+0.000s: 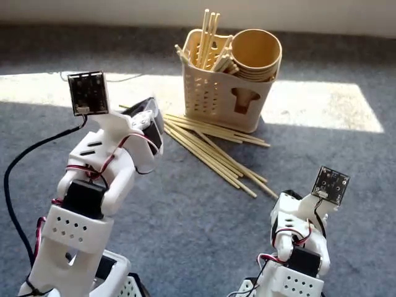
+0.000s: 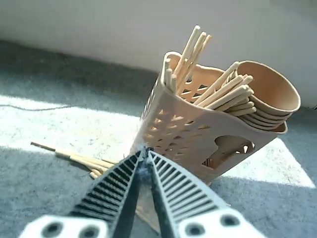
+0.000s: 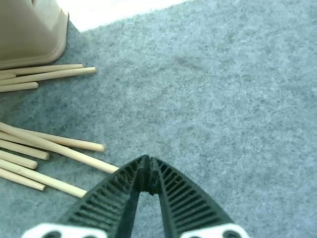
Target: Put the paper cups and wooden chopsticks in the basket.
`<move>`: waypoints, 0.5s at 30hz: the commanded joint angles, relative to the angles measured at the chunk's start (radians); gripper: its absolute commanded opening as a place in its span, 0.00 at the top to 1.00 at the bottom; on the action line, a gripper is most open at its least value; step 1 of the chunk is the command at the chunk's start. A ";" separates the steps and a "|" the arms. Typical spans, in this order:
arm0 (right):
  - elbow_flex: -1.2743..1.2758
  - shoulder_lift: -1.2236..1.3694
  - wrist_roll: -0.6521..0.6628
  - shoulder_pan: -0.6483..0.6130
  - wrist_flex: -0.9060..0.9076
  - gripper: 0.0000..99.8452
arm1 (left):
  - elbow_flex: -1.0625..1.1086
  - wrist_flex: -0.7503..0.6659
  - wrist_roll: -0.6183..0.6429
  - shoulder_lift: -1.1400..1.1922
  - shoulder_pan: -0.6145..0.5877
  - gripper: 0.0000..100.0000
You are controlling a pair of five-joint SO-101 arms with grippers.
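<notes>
Your two arms: white shells, black motors.
Your left arm (image 1: 93, 179) and right arm (image 1: 297, 241) carry red-and-white wiring, square black camera boards (image 1: 88, 93), and black ribbed fingers (image 2: 116, 191) on screwed white bases.

**Carpeted indoor room, type unclear**

Grey short-pile carpet (image 1: 185, 247) covers the whole working surface. A bright band of sunlight (image 1: 322, 105) crosses the upper part of the high view. A pale plain wall (image 2: 99, 25) runs along the top of the left wrist view. Home or office: cannot tell.

Chopsticks (image 1: 213, 151) partly behind left arm (image 1: 105, 170)
</notes>
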 commanded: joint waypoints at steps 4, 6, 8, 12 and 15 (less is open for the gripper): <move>0.096 -0.005 -0.006 0.008 0.007 0.99 | -0.004 0.094 0.115 -0.019 -0.042 0.99; 0.096 -0.005 -0.006 0.008 0.007 0.99 | 0.005 0.097 0.132 -0.016 -0.045 0.99; 0.096 -0.005 -0.006 0.008 0.007 0.99 | 0.031 0.097 0.150 -0.016 -0.045 0.99; 0.096 -0.005 -0.006 0.008 0.007 0.99 | 0.062 0.097 0.158 0.012 -0.045 0.99; 0.096 -0.005 -0.006 0.008 0.007 0.99 | 0.030 0.098 0.158 0.114 -0.048 0.99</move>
